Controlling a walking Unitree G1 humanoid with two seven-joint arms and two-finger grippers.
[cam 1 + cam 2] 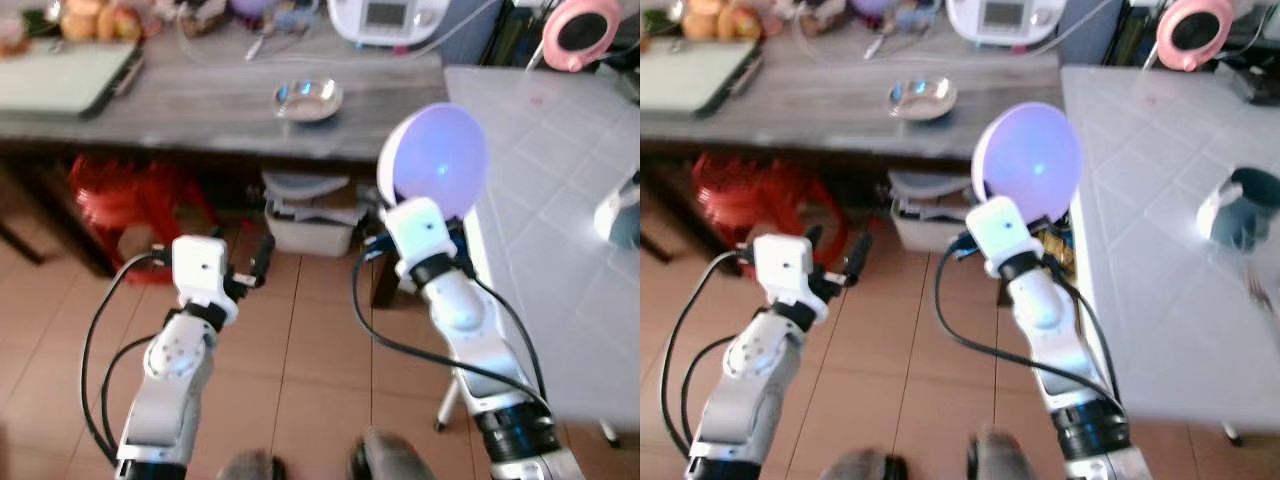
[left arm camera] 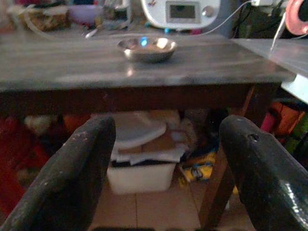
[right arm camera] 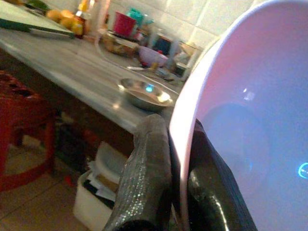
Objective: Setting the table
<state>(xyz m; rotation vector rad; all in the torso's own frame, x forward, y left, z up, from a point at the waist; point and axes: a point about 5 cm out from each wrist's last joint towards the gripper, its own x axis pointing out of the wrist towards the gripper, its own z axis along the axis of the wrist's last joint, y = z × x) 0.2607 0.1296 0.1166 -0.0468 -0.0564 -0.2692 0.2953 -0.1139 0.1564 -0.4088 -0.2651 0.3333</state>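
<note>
We carry a bowl toward the table we are setting.

The white tiled table (image 1: pixel 560 200) lies on our right, the wooden counter (image 1: pixel 200 110) with its steel bowl (image 1: pixel 308 98) ahead. Our right gripper (image 3: pixel 168 168) pinches the lilac bowl (image 1: pixel 432 160) by its rim, holding it upright for carrying. Our left gripper (image 2: pixel 163 159) hangs wide open, holding nothing, free to help.

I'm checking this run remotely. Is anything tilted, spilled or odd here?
Nothing spilled. The right gripper pinches the purple bowl by its rim, held on edge rather than flat. The steel bowl sits upright on the wooden table.
</note>
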